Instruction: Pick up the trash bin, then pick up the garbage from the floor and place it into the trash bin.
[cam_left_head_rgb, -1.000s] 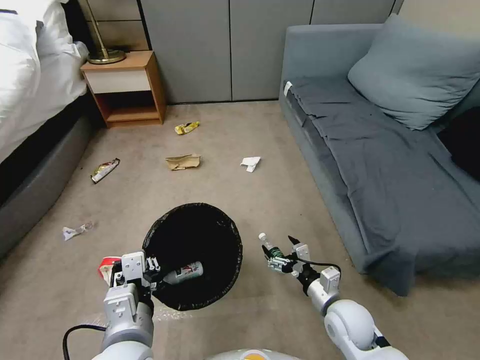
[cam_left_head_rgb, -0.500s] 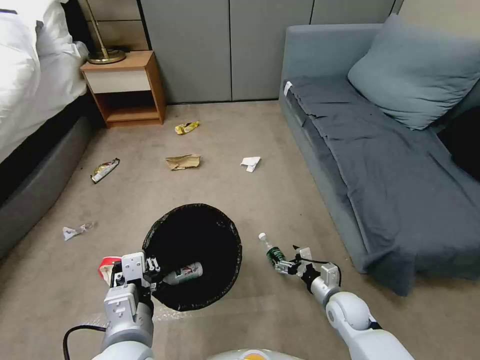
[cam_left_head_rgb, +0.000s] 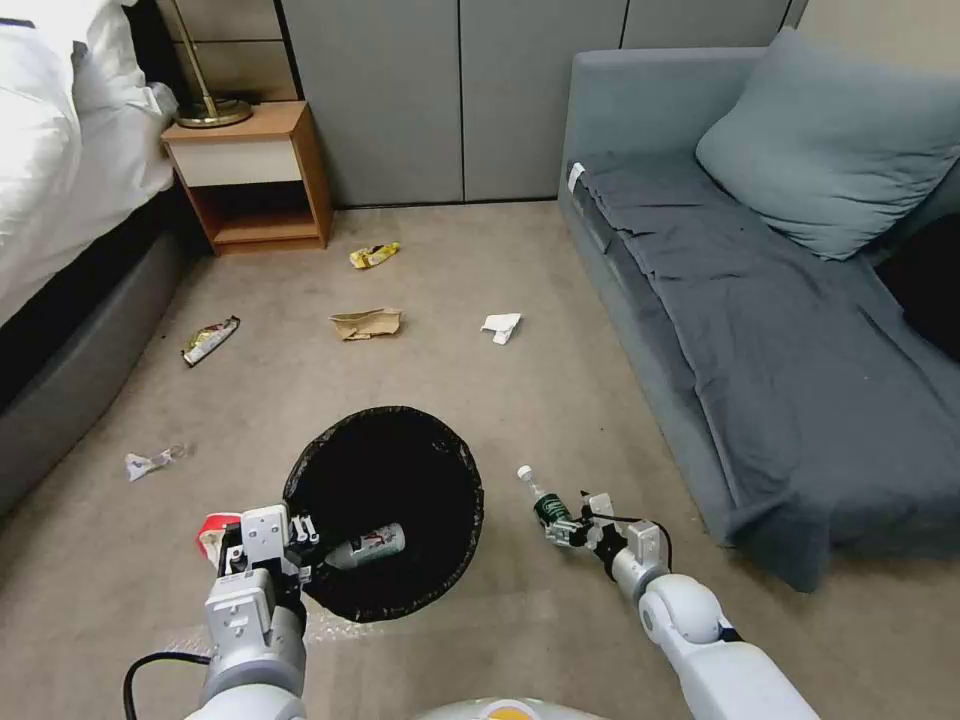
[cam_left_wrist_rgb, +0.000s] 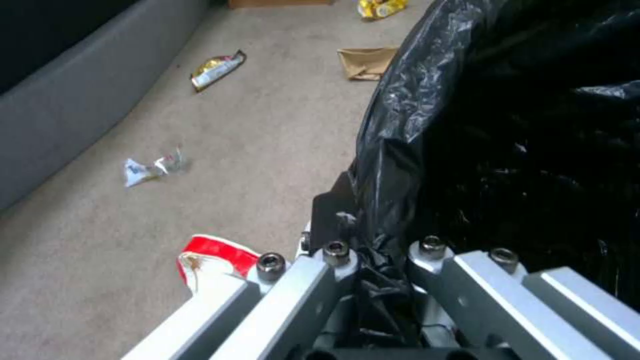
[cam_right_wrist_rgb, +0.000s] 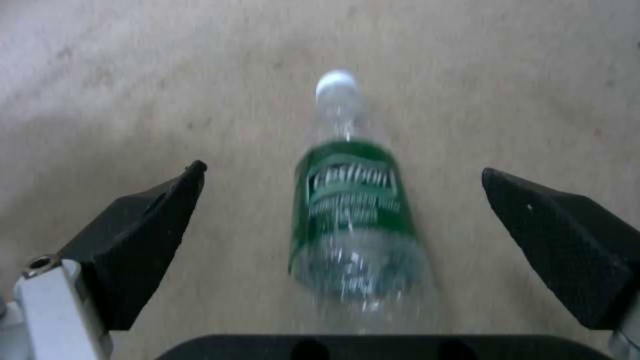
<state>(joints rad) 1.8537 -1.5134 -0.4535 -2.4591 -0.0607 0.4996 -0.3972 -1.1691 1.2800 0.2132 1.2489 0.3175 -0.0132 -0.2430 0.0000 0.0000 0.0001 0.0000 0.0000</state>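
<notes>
The trash bin (cam_left_head_rgb: 470, 470), lined with a black bag, sits in front of me with a bottle (cam_left_head_rgb: 368, 545) lying inside. My left gripper (cam_left_head_rgb: 300, 545) is shut on its near-left rim; in the left wrist view the fingers (cam_left_wrist_rgb: 337, 252) pinch the crinkly bag (cam_left_wrist_rgb: 413, 150). A clear bottle with a green label (cam_left_head_rgb: 540, 500) lies on the floor to the right of the bin. My right gripper (cam_left_head_rgb: 575, 522) is low at the bottle's base end, open. In the right wrist view the bottle (cam_right_wrist_rgb: 350, 200) lies between the spread fingers (cam_right_wrist_rgb: 153, 235), untouched.
More garbage lies on the carpet: a yellow wrapper (cam_left_head_rgb: 373, 255), a brown paper bag (cam_left_head_rgb: 366, 323), white paper (cam_left_head_rgb: 501, 326), a wrapper (cam_left_head_rgb: 210, 340), a crumpled piece (cam_left_head_rgb: 150, 462), a red-white wrapper (cam_left_head_rgb: 212, 530). Bed (cam_left_head_rgb: 60, 330) and nightstand (cam_left_head_rgb: 250, 175) stand left, sofa (cam_left_head_rgb: 760, 330) right.
My right gripper has dropped lower and drawn back a little, so that it now straddles the green-labelled bottle's base end. The bottle, the bin and the left arm have not moved.
</notes>
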